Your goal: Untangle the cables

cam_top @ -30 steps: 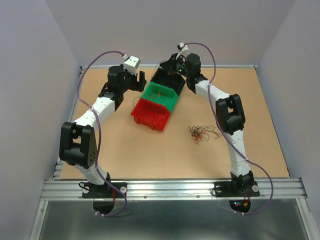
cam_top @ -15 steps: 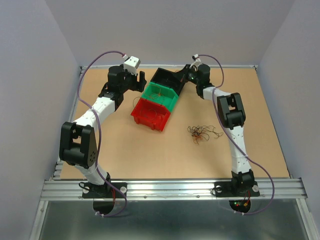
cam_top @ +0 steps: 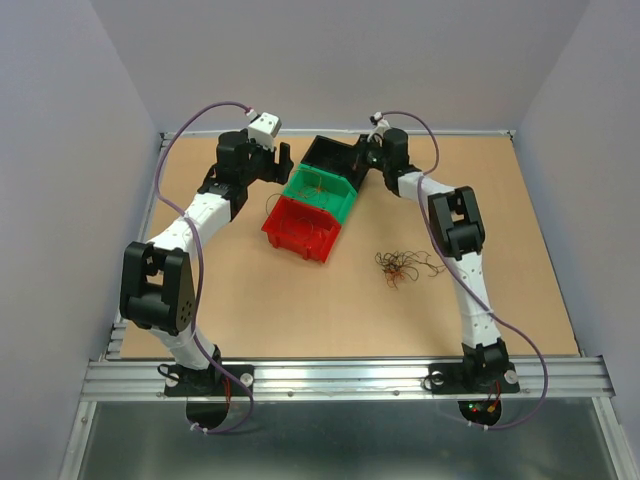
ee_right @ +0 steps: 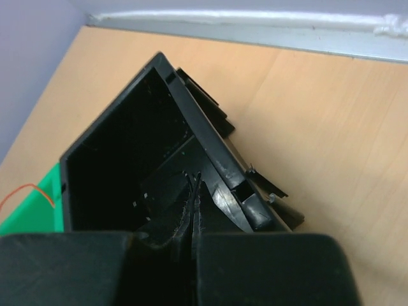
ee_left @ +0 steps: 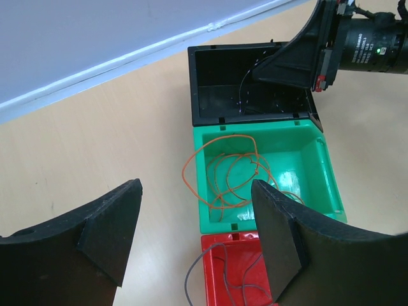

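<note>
The cables lie as a small curly tangle of dark, red and orange wires on the table, right of the bins. My right gripper is shut on a thin dark wire and holds it inside the black bin. In the left wrist view the wire hangs from that gripper's tip. My left gripper is open and empty above the near edge of the green bin, which holds an orange wire. The red bin holds a grey wire.
The black bin, green bin and red bin stand in a diagonal row at the middle back of the table. The back wall's edge runs just behind the black bin.
My right gripper has come down, from above the black bin into it, with the dark wire. The left arm and the tangle have not moved.
</note>
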Motion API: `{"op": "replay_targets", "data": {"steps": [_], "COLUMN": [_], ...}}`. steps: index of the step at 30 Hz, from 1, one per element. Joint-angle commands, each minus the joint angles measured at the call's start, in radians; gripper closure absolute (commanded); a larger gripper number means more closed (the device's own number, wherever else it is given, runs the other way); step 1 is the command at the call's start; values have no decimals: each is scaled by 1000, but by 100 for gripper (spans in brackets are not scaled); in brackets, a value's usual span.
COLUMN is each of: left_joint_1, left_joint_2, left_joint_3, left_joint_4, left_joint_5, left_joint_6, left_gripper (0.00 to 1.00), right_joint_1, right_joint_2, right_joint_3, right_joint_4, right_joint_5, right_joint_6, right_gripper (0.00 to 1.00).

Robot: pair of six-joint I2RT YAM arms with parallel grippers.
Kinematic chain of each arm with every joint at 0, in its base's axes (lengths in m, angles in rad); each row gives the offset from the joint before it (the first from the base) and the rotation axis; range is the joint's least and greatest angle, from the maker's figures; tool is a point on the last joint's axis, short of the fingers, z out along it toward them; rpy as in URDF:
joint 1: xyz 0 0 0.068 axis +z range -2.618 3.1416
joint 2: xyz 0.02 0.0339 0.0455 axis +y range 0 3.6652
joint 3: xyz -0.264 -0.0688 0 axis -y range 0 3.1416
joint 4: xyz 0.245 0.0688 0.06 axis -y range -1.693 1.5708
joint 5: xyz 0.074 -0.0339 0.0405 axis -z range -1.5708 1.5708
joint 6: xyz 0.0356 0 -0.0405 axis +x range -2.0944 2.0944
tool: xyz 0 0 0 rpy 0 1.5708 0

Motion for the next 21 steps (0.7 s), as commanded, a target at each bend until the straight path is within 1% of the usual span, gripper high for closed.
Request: {"op": "replay_targets", "data": {"steps": [1,6,12,13,14,16,18,21], "left_joint_1": [-8,-9,-14,-14,-14,-15,-15,-15], "left_joint_2": [-17,-19,-6,-6,-8,-10,-8,-14], "left_joint_3": [50,50,64,64,64,64,65,62], "left_joint_4": [26,23,4,3,3,1,0,0], "left_joint_5": [13,13,11,10,10,5,1,-7], "left_joint_6": [6,9,15,14,14,15,17,17], "left_gripper": [20,20,20,20,20,20,20,20], "right_joint_1": [41,73,88,88,88,88,88,90], "right_joint_2": [-21,-2,-8,-30,-39,-59,-68,-93], "right_joint_3": [111,143,110,96,87,76,88,93], "right_joint_4": [-135,-223,-299,-298,-298,-296,-296,-293], "right_joint_5": [70,143,245,261,270,279,276,262], "right_joint_6": [-106,-168,-206,-214,-218,-226,-226,-221], "right_gripper": [99,99,99,96,80,76,74,74]}}
